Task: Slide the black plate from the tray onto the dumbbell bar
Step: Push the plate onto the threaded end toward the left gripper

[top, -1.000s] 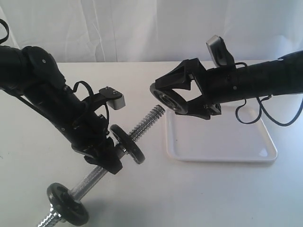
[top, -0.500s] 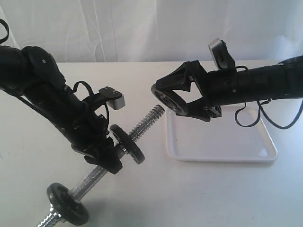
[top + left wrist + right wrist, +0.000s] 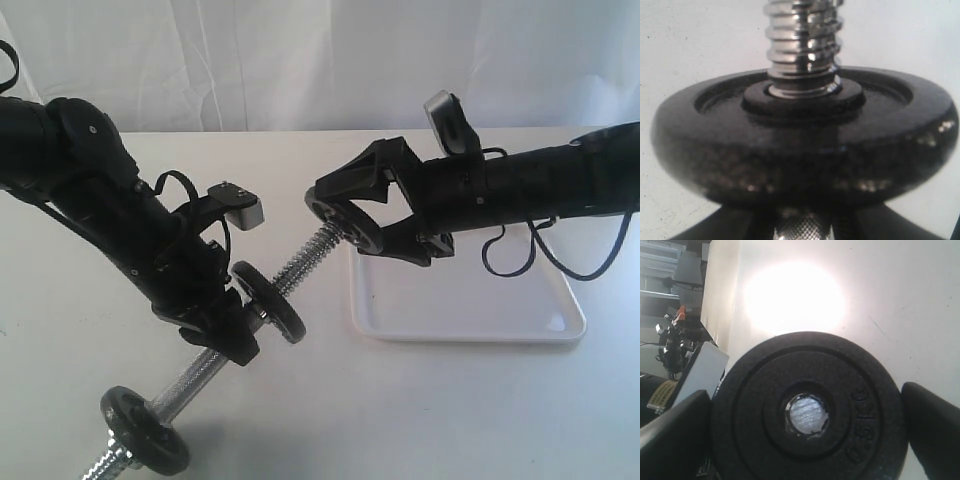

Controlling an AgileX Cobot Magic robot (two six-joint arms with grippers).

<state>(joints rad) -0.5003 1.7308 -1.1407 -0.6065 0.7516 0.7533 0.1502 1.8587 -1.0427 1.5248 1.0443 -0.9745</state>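
Exterior view: toward the white table's (image 3: 400, 420) right edge lies the shallow white plastic tray (image 3: 480, 305). The left gripper (image 3: 232, 335) clamps the tilted chrome dumbbell bar (image 3: 298, 263). The right gripper (image 3: 350, 218) grasps the round matte-black plate (image 3: 322, 205), clear of the tray, hole meeting the bar's threaded tip. Sliding it on remains.
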